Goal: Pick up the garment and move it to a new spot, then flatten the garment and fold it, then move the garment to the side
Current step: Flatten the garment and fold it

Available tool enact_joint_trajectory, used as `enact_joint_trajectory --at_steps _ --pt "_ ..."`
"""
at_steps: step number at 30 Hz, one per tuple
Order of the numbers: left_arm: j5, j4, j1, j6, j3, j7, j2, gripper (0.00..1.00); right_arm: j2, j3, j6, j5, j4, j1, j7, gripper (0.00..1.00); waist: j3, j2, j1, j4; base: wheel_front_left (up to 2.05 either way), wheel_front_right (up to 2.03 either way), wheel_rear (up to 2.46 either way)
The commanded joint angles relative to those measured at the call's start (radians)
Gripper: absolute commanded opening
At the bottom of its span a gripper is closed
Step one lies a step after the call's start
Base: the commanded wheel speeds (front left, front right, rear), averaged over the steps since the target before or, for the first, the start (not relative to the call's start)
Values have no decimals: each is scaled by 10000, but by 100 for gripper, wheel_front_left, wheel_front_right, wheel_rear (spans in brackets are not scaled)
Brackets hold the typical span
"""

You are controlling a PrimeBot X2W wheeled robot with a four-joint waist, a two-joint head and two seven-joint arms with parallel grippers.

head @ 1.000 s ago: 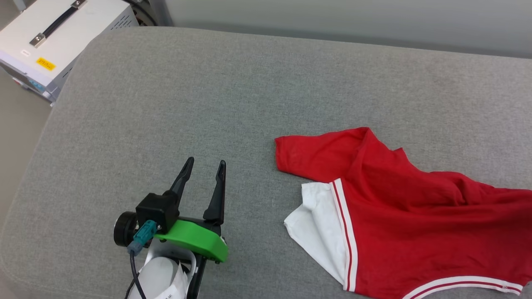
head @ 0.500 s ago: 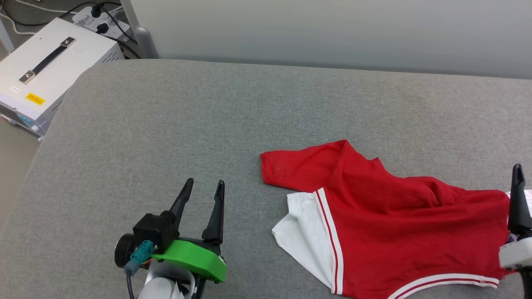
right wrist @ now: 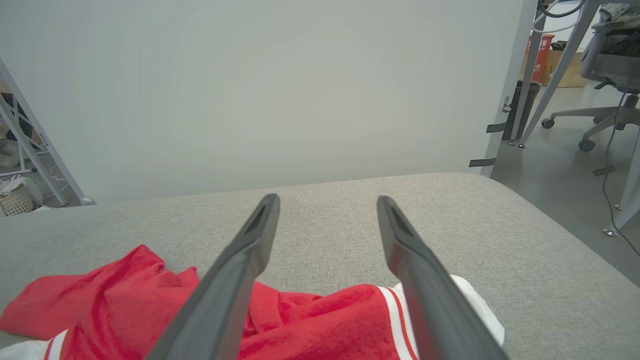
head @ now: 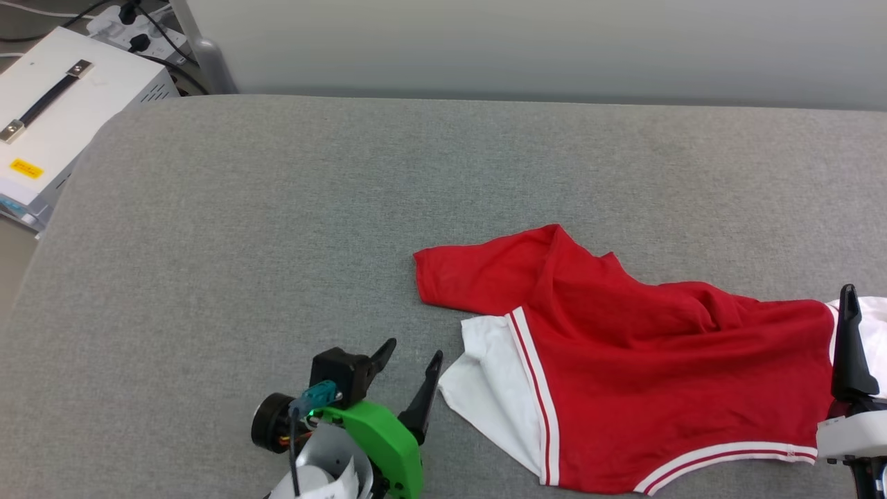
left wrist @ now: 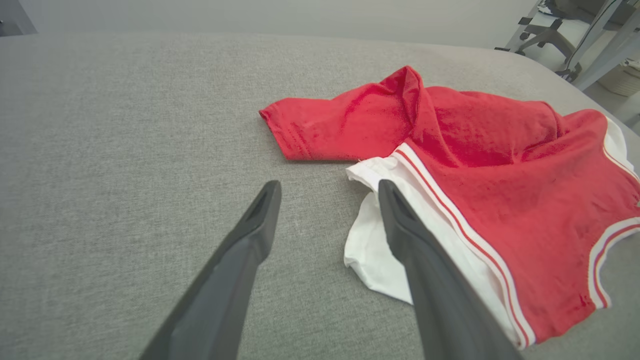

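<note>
Garment (head: 644, 374): red jersey, rumpled, with white sleeves and red-and-white striped trim. It lies lower right in the head view on a grey cushion (head: 277, 242).
Left gripper (head: 414, 348): fingers spread, empty, tips just beside a white sleeve.
Right gripper (right wrist: 326, 198): fingers spread, empty, at the garment's right end.
Long axis runs left-right, with a red corner pointing upper left.

1. A broad grey fabric-covered surface (head: 277, 242) with rounded corners was seen, set against a pale wall.
2. A red garment (head: 624, 367) was found lying crumpled and creased on the surface's right half.
3. A white sleeve (head: 488, 388), edged with red-and-white striped trim, was spread on the cloth at the garment's left side.
</note>
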Motion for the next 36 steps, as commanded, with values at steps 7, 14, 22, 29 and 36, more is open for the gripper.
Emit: enact_joint_trajectory --at_steps 7,14,22,29,36 --pt "-648 -329 -263 209 -469 3594 159 100 83 233 -9 113 -45 -98 236 100 410 111 0 -580 0 0 0" --pt "-391 -496 -443 666 -534 4638 431 100 84 361 -9 167 62 -288 220 100 709 111 0 -1083 0 0 0" --pt "35 345 -764 887 -690 4739 652 100 85 470 -9 231 296 -342 96 100 931 111 0 -1366 0 0 0" --pt "92 1071 -780 916 -840 4762 706 0 -19 495 -9 72 482 -405 92 100 945 111 0 -1320 0 0 0" --pt "-344 825 -770 1294 -42 3807 799 0 -192 494 -9 72 614 -292 426 100 578 111 0 -998 0 0 0"
